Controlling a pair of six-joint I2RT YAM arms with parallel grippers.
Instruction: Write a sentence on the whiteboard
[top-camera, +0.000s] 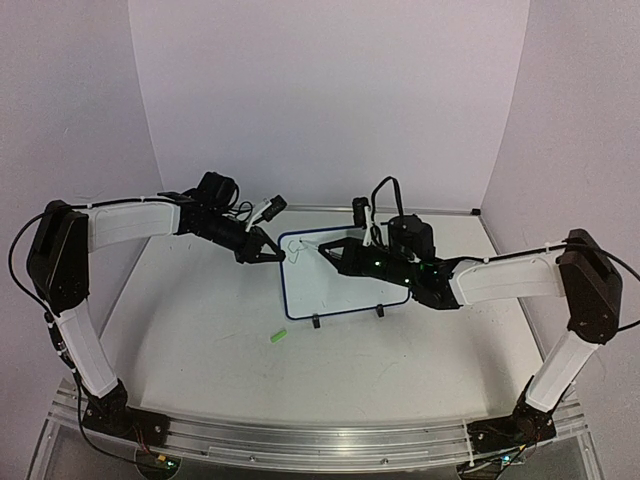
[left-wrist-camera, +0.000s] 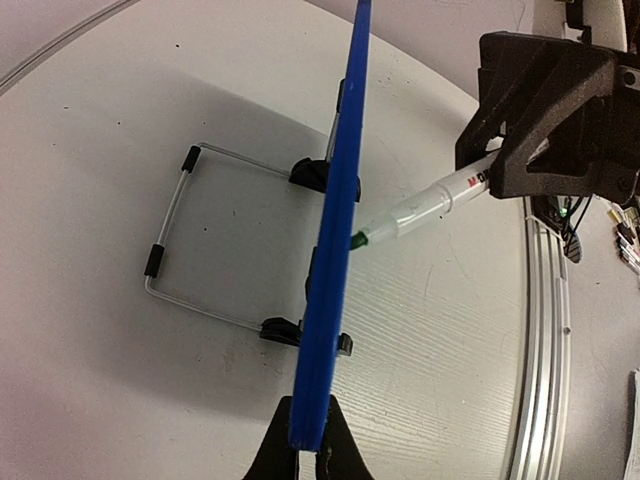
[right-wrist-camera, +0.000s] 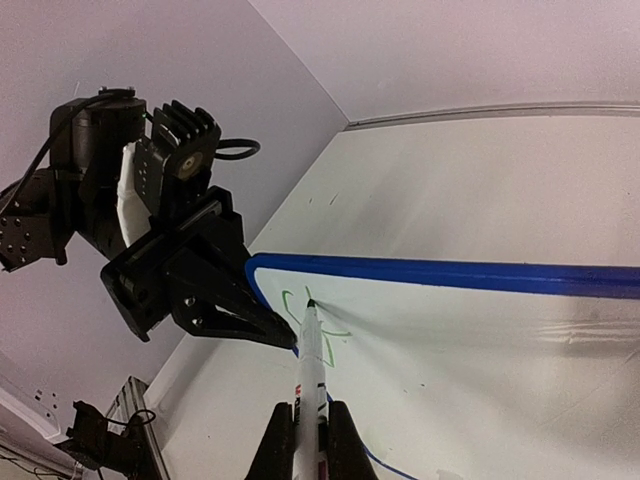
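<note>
The whiteboard (top-camera: 345, 285), white with a blue frame, stands upright on two black clip feet (top-camera: 316, 322) mid-table. My left gripper (top-camera: 272, 252) is shut on its left edge; the left wrist view shows the blue frame (left-wrist-camera: 335, 260) edge-on between the fingers, the wire stand (left-wrist-camera: 180, 240) behind it. My right gripper (top-camera: 328, 250) is shut on a white marker (right-wrist-camera: 312, 370), whose green tip touches the board near its upper left corner. The sentence (right-wrist-camera: 335, 322) shows as a few green strokes beside the tip. In the right wrist view the left gripper (right-wrist-camera: 275, 328) sits just left of the marker.
A small green marker cap (top-camera: 278, 338) lies on the table in front of the board's left end. An aluminium rail (top-camera: 320, 435) runs along the near edge between the arm bases. White walls close the back and sides.
</note>
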